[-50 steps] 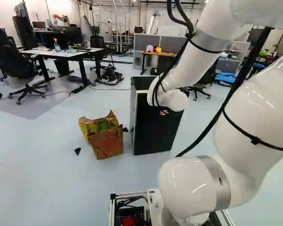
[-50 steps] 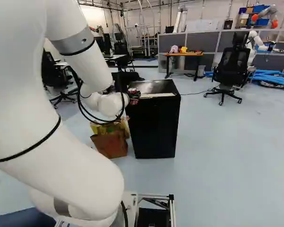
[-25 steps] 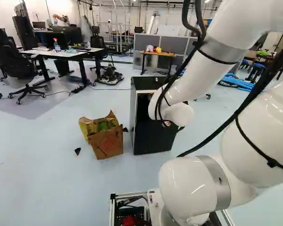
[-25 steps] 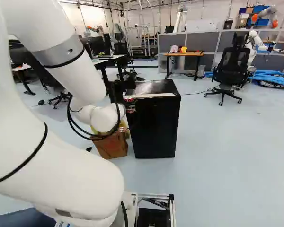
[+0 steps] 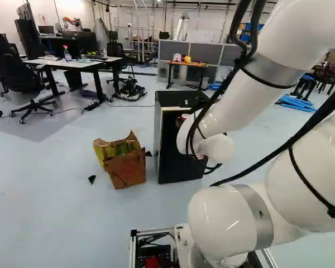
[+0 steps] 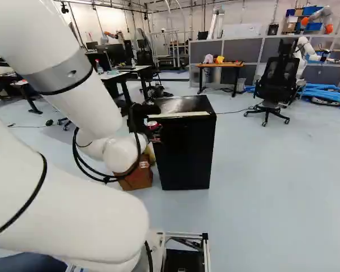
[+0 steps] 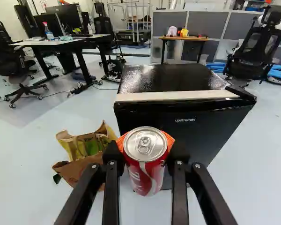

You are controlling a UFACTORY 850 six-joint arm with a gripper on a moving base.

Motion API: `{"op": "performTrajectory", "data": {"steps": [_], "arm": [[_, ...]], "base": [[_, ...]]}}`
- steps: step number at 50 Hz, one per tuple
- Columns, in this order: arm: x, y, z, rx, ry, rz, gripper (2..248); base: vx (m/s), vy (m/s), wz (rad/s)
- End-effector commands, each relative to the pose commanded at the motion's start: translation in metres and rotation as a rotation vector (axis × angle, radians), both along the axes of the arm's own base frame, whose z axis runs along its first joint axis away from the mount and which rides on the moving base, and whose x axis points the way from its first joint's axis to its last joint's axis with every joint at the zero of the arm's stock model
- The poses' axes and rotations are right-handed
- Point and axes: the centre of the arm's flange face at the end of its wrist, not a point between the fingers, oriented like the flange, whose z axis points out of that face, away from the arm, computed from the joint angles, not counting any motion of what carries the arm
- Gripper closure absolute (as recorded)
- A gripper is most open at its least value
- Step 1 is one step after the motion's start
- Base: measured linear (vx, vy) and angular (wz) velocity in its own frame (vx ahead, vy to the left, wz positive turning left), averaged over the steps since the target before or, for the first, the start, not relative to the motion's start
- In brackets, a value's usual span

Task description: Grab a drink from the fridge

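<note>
A red, white and silver metal drink can (image 7: pixel 144 174) is clasped from both sides by the hand (image 6: pixel 153 128). It is roughly upright, its round silver lid facing up and its pull tab lying flat. White script curves over its glossy red side. In the right base view it sits left of the centre, by the upper left front corner of a black, box-shaped fridge (image 6: pixel 187 150). The fridge stands upright on the pale floor (image 6: pixel 272 192), at the centre of the left base view. Its top is shiny, with a cream strip along the front edge; its door looks closed and bears small pale lettering.
</note>
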Motion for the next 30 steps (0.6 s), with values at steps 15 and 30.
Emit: {"op": "performTrajectory", "data": {"steps": [15, 30], "arm": [[-0.0072, 0.0005, -0.0032, -0.001, 0.002, 0.003, 150], [-0.0075, 0.0005, -0.0033, -0.001, 0.002, 0.003, 150]], "base": [[0.0, 0.0, 0.0], [0.0, 0.0, 0.0]]}}
